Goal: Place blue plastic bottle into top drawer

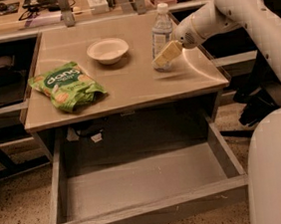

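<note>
The blue plastic bottle (162,29), clear with a white cap and a pale label, stands upright on the right part of the table top (128,88). My gripper (167,55) comes in from the right on the white arm (220,13) and lies against the front of the bottle's lower half, leaving its base in view. The top drawer (138,184) is pulled fully out below the table top, and its plain grey inside holds a few small black and white things at the back left.
A white bowl (107,50) sits left of the bottle. A green snack bag (65,86) lies at the table's left front. Cluttered shelves stand behind and to the left. My white base (277,169) fills the lower right, beside the drawer.
</note>
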`<state>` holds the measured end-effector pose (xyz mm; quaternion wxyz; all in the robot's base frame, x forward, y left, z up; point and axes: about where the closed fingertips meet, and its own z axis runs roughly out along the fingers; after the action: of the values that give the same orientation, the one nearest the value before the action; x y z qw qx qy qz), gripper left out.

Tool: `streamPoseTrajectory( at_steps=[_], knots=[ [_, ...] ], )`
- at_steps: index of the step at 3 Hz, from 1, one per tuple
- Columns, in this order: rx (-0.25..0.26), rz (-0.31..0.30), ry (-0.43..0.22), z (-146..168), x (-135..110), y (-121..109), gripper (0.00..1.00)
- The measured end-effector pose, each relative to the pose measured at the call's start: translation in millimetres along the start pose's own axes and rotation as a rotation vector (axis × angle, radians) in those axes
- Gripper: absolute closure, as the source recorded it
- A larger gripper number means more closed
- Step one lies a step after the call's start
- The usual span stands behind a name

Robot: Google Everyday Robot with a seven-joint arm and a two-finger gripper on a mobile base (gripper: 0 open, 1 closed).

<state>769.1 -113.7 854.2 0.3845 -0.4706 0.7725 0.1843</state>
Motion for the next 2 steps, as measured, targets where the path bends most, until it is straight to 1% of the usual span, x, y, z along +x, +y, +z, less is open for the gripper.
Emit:
streamPoseTrajectory(
  at_steps=[2],
  knots=[
    [0.0, 0.0, 0.0, 0.3, 0.0, 0.1, 0.64]
  ],
)
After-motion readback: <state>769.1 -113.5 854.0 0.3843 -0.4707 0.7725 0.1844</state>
